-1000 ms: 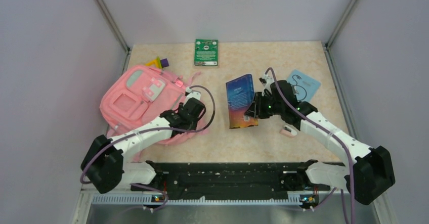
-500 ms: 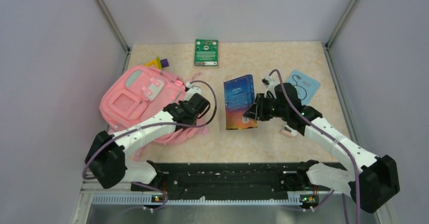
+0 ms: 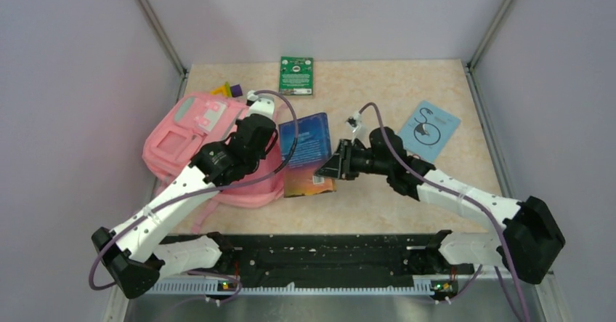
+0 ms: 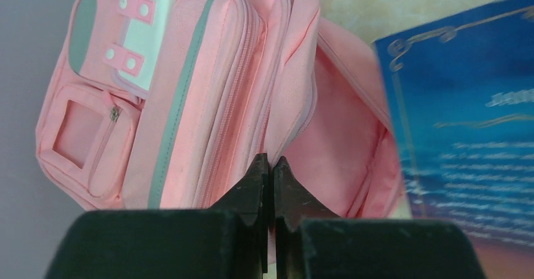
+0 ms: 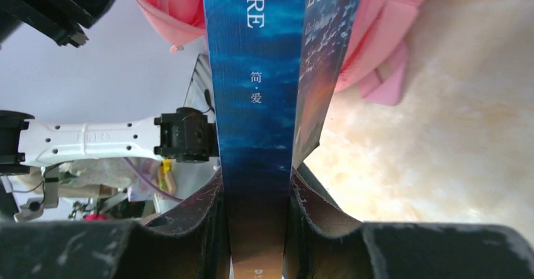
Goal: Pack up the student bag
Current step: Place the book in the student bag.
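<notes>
Two arms: you are working both over the table [image 3: 378, 93], the left arm at the bag and the right arm at the book.
Student bag: the student bag [image 3: 181, 129] is lying at the far left of the table, front pockets facing up, its main opening gaping toward the right.
Left gripper: the left gripper [image 4: 272, 165] is pressing its fingers fully together on the pink rim of that opening.
Right gripper: the right gripper [image 5: 255, 187] is clamping the blue book [image 3: 306, 140] by its spine, jaws standing only as wide as the book is thick.
Book: it is sitting tilted just right of the bag, its left end reaching the open mouth.
Far edge: a green card [image 3: 296, 75] is lying flat near the middle.
Right side: a pale blue booklet [image 3: 428, 131] is lying well apart from the book.
Behind the bag: a yellow and purple object [image 3: 227, 89] is peeking out, too hidden for you to name.
</notes>
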Available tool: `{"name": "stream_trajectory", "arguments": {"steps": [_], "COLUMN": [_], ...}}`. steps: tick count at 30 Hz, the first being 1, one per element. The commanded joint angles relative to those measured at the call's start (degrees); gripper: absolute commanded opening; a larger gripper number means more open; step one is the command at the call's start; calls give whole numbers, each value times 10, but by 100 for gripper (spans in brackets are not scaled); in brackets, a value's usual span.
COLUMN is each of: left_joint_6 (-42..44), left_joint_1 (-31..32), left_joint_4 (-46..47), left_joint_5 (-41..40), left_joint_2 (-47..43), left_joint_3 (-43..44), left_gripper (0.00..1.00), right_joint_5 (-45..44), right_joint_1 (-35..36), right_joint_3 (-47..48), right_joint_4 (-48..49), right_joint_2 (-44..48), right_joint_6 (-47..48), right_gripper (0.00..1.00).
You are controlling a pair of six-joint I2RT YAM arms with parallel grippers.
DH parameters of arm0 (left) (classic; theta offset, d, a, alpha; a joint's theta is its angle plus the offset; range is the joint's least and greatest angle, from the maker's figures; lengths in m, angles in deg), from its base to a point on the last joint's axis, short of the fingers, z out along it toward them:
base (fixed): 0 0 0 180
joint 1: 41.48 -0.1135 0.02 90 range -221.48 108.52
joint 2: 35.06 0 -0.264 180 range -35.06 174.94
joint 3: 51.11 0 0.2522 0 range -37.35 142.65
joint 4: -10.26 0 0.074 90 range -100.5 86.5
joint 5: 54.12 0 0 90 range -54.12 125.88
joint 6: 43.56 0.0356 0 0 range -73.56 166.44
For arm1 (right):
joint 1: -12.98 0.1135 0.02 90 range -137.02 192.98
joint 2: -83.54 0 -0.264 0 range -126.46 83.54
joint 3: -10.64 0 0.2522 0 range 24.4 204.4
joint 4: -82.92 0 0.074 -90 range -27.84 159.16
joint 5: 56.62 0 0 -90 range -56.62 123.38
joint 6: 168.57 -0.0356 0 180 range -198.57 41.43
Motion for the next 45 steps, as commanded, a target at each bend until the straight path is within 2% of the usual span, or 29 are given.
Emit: {"name": "stream_trajectory", "arguments": {"steps": [1, 5, 12, 16, 22, 27, 35, 39, 45], "left_joint_6": [46, 59, 69, 70, 68, 62, 70, 68, 69], "left_joint_1": [2, 2, 2, 0, -1, -2, -10, -12, -19], "left_joint_4": [60, 78, 105, 108, 117, 117, 117, 117, 120], "left_joint_5": [-9, -22, -16, 3, 28, 47, 52, 57, 62], "left_joint_2": [-32, -45, -69, -72, -83, -86, -96, -97, -96], "left_joint_3": [18, 14, 16, 15, 9, 10, 14, 16, 22], "left_gripper": [0, 0, 0, 0, 0, 0, 0, 0, 0], "right_joint_5": [-1, 8, -29, 5, 11, 19, 5, 7, 20], "right_joint_1": [59, 86, 88, 88, 88, 88, 93, 101, 102], "right_joint_3": [62, 65, 40, 51, 185, 281, 369, 427, 464], "right_joint_4": [203, 336, 360, 441, 442, 476, 623, 634, 695], "right_joint_2": [-65, -145, -276, -328, -361, -427, -545, -583, -623], "right_joint_6": [-56, -112, -184, -247, -275, -314, -355, -335, -332], "right_gripper": [0, 0, 0, 0, 0, 0, 0, 0, 0]}}
